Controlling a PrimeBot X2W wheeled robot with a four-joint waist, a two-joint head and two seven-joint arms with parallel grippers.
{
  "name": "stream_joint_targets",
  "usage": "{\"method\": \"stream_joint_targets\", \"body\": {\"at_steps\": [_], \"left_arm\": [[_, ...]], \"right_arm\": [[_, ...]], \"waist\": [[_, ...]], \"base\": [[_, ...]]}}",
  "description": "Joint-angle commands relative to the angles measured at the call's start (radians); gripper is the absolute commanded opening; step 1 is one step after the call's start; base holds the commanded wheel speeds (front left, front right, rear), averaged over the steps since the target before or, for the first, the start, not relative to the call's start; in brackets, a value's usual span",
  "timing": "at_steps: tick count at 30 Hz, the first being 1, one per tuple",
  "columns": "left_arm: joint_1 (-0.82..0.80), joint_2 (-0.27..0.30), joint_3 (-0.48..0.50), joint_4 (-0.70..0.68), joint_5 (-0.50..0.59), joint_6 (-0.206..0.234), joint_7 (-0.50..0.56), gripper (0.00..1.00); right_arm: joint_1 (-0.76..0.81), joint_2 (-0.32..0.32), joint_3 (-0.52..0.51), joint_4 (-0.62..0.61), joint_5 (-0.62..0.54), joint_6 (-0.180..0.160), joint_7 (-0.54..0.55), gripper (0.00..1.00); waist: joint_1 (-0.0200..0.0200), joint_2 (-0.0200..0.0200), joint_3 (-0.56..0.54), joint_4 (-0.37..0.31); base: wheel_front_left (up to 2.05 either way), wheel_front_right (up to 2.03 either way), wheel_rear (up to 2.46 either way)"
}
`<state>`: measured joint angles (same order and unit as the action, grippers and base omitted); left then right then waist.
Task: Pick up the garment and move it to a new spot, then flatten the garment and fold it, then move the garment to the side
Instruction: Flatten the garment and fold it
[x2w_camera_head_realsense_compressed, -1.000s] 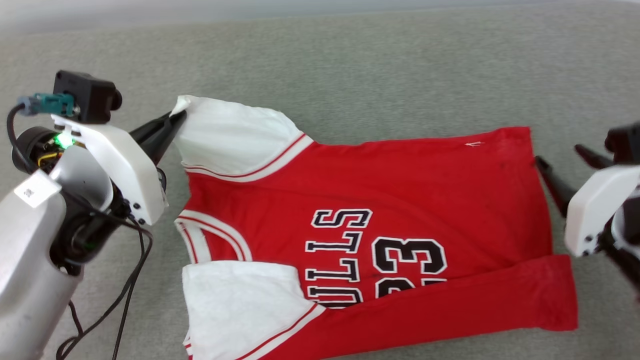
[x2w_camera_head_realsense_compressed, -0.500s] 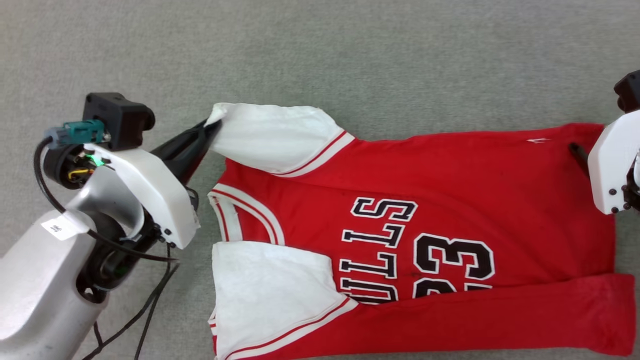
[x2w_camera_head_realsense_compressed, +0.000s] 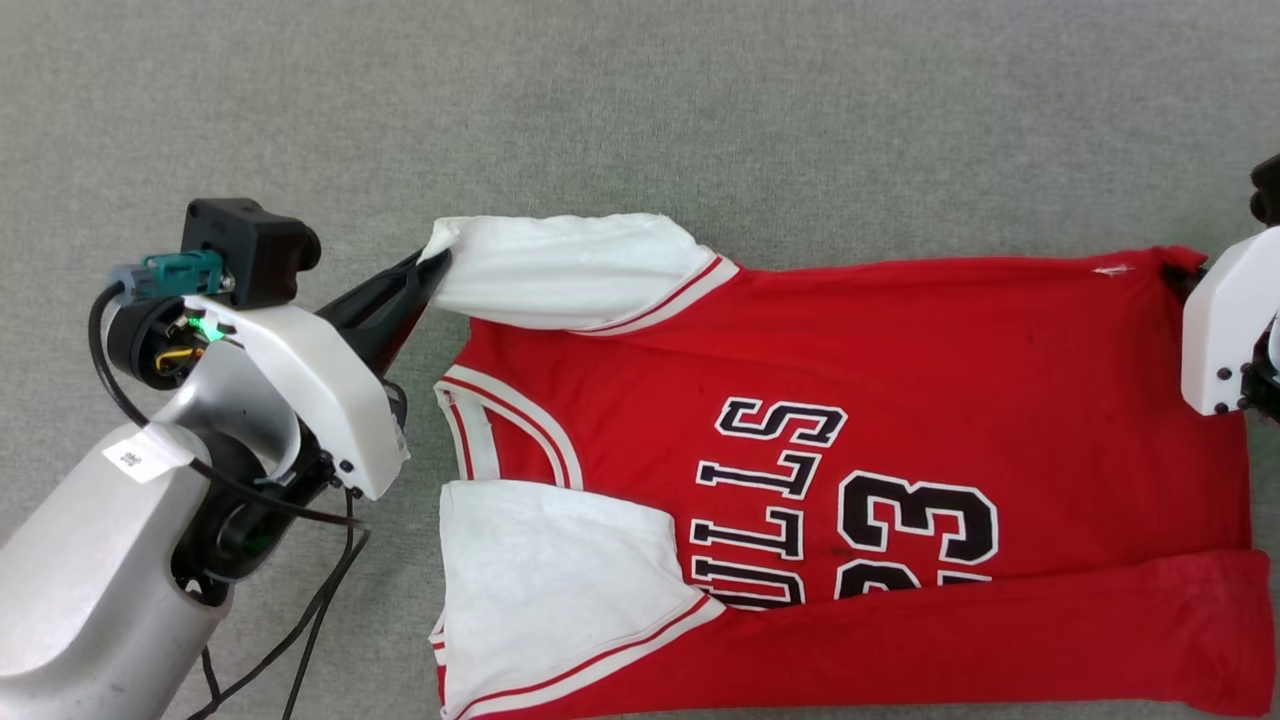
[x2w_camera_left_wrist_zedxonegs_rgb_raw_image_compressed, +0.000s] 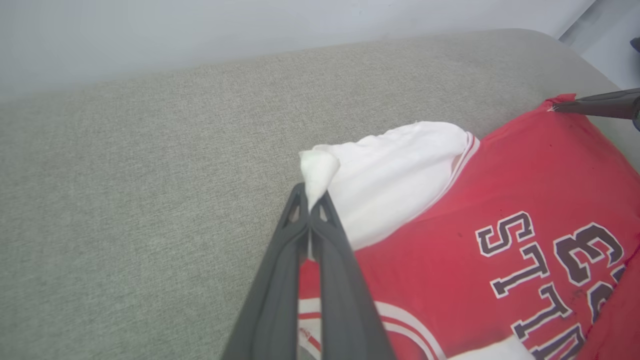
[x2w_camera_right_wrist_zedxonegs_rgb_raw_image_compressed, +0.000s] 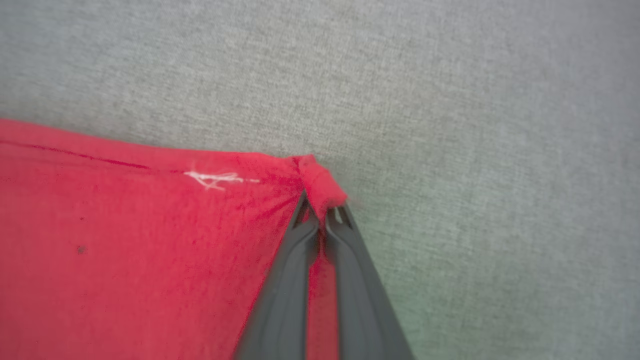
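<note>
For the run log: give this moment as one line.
garment: spread on grey surface, near edge folded over | left gripper: shut on white sleeve | right gripper: shut on hem corner

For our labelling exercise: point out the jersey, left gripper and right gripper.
Jersey (x2w_camera_head_realsense_compressed: 900, 340): head view, red body above the lettering.
Left gripper (x2w_camera_left_wrist_zedxonegs_rgb_raw_image_compressed: 311, 202): left wrist view, fingertips shut on white sleeve.
Right gripper (x2w_camera_right_wrist_zedxonegs_rgb_raw_image_compressed: 322, 210): right wrist view, fingertips shut on red corner.

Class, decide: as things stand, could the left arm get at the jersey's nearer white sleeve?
Probably, but not freely: nothing covers the nearer sleeve, yet the left gripper is shut on the tip of the far sleeve.
</note>
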<state>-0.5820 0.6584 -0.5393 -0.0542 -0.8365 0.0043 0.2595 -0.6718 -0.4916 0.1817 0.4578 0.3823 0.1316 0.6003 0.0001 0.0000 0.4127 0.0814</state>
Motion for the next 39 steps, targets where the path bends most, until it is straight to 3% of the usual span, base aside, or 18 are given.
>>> {"method": "stream_joint_targets", "body": {"at_steps": [1, 9, 20, 30, 39], "left_arm": [[0.011, 0.000, 0.004, 0.004, -0.001, 0.003, -0.008, 0.00], [0.076, 0.007, 0.001, 0.006, -0.011, 0.023, -0.029, 0.00], [0.253, 0.015, -0.031, -0.058, -0.026, 0.071, -0.054, 0.00], [0.433, 0.013, -0.082, -0.082, -0.055, 0.102, -0.077, 0.00], [0.508, -0.022, -0.145, 0.005, -0.070, 0.072, -0.082, 0.00]], "right_arm": [[-0.002, 0.007, -0.010, 0.010, 0.007, -0.002, -0.016, 0.00], [0.074, 0.026, -0.056, 0.015, 0.068, -0.002, -0.151, 0.00], [0.311, 0.015, -0.117, -0.100, 0.180, -0.002, -0.272, 0.00], [0.555, 0.000, -0.145, -0.219, 0.269, -0.002, -0.222, 0.00], [0.671, -0.079, -0.078, -0.261, 0.257, -0.002, -0.174, 0.00]], "waist": [[-0.0001, 0.0000, -0.015, -0.004], [-0.0001, 0.0000, -0.106, -0.014], [-0.0001, 0.0000, -0.223, -0.001], [-0.0001, 0.0000, -0.270, 0.011], [-0.0001, 0.0000, -0.281, 0.023]], "base": [[0.00, 0.00, 0.00], [0.00, 0.00, 0.00], [0.00, 0.00, 0.00], [0.00, 0.00, 0.00], [0.00, 0.00, 0.00]]}}
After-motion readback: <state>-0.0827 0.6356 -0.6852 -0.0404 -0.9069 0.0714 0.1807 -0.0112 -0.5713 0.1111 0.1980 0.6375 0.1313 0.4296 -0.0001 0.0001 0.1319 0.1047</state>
